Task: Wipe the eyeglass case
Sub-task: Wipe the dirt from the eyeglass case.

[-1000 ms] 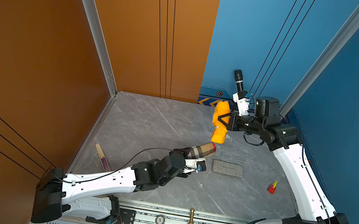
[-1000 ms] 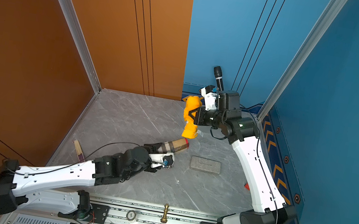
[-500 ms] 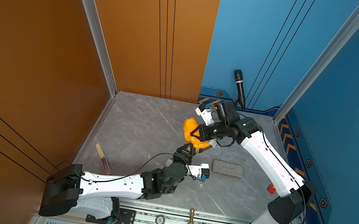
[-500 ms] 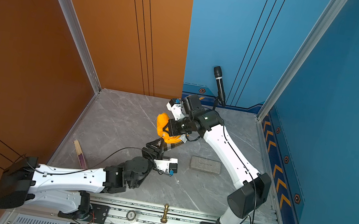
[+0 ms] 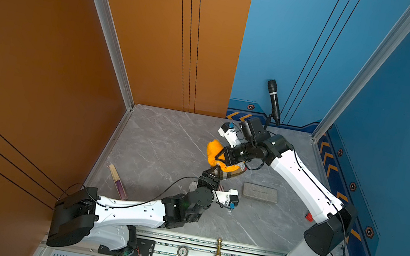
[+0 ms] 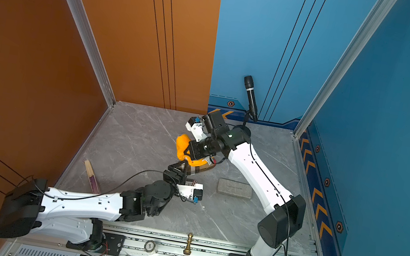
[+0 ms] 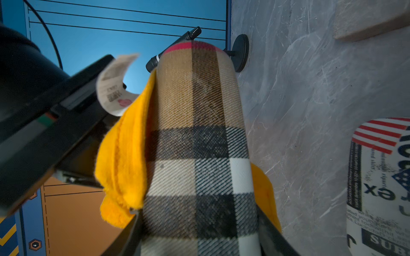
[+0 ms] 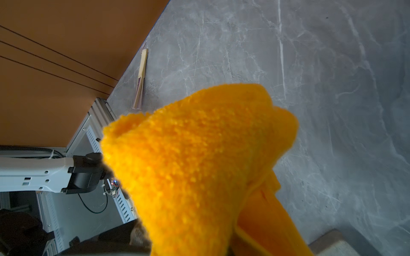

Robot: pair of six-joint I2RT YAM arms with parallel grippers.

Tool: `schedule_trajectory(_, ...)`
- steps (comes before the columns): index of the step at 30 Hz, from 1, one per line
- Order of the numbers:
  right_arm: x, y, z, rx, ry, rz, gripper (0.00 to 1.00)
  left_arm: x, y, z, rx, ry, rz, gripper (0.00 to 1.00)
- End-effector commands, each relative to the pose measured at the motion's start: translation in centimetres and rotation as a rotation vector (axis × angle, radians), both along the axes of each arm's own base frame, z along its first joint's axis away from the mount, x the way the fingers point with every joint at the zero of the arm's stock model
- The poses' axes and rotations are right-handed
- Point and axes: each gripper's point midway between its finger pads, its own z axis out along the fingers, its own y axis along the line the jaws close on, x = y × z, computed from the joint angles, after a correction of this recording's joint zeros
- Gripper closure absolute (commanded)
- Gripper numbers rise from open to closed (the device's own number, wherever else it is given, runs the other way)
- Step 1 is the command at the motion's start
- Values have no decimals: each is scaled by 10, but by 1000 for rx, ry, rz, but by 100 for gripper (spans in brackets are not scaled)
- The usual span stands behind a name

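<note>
The plaid eyeglass case (image 7: 195, 144) sticks out from my left gripper (image 5: 214, 177), which is shut on its near end and holds it above the middle of the floor. An orange cloth (image 5: 214, 150) drapes over the case's upper side and hangs down both flanks in the left wrist view. My right gripper (image 5: 222, 157) is shut on that cloth, pressing it against the case (image 5: 231, 174). In the right wrist view the cloth (image 8: 199, 159) hides the fingers and the case. Both top views show the two grippers meeting, cloth (image 6: 182, 144) over case (image 6: 198, 170).
A grey rectangular block (image 5: 260, 193) lies just right of the grippers. A folded fan (image 5: 117, 183) lies by the orange wall, and a microphone (image 5: 273, 100) stands at the back. A small red thing (image 5: 308, 216) sits under the right arm. A chess piece (image 5: 218, 249) stands on the front rail.
My right arm swung from the back right down to the middle, bringing the cloth onto the case. My left arm stayed almost in place and turned the case to point toward the back.
</note>
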Motion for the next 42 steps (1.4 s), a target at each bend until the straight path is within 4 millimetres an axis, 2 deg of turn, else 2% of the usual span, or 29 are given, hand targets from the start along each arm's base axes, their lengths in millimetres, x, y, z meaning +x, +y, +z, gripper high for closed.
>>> schedule_trajectory(1,-35,-15,-32,-71,174,52,100,15,15,45,-205,-64,99,64)
schedule_trajectory(5,-17,-63,-36,-90,174,-72,100,15,20,42,-210,-55,109,64)
schedule_trajectory(8,-13,-83,-37,-110,168,-119,100,16,23,43,-217,-51,114,64)
schedule_trajectory(10,-17,-74,-36,-95,175,-92,100,16,24,43,-215,-51,116,64)
schedule_trajectory(15,-44,-21,-33,-55,196,60,100,19,23,44,-224,-46,120,64)
schedule_trajectory(16,-48,-16,-33,-46,201,78,100,19,23,44,-229,-43,120,64)
schedule_trajectory(18,-47,-19,-35,-54,197,74,100,20,25,43,-241,-31,125,64)
schedule_trajectory(21,-35,-45,-41,-67,199,2,100,20,31,39,-264,11,134,64)
schedule_trajectory(25,-17,-98,-43,-75,176,-147,100,21,45,32,-357,123,148,64)
schedule_trajectory(29,-3,-134,-30,-38,116,-277,100,16,59,23,-416,201,163,64)
schedule_trajectory(31,0,-136,-20,1,70,-297,100,11,63,16,-430,253,155,64)
schedule_trajectory(33,1,-133,-9,44,29,-292,100,4,58,12,-442,313,116,63)
schedule_trajectory(36,-1,-122,2,102,7,-249,100,-5,57,12,-452,399,95,64)
schedule_trajectory(39,-6,-106,4,151,14,-206,100,-15,49,17,-476,455,43,63)
schedule_trajectory(42,-16,-81,4,202,35,-136,100,-23,40,20,-483,515,-2,63)
